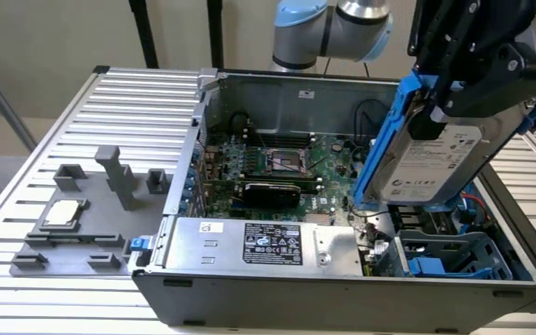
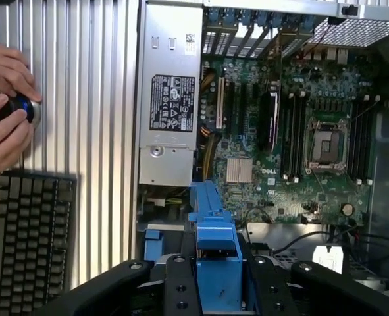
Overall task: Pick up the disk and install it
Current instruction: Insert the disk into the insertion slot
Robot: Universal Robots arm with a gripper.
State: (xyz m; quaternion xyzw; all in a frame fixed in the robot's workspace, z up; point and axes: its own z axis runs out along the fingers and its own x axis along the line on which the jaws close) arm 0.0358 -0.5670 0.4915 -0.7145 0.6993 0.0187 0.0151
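1. The arm [image 1: 333,31] leans over the open computer case [image 1: 343,296], towards the exterior view's right.
2. Its claw [image 1: 447,105] pinches the disk [image 1: 435,164] by its upper end.
3. The disk hangs tilted, above the blue drive bay [image 1: 454,255].

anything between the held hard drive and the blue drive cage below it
Nothing visible. The black gripper holds the silver-grey hard drive in its blue plastic carrier tilted above the open grey computer case; the gap down to the blue drive cage looks open. Thin cables run beside the cage, not across it.
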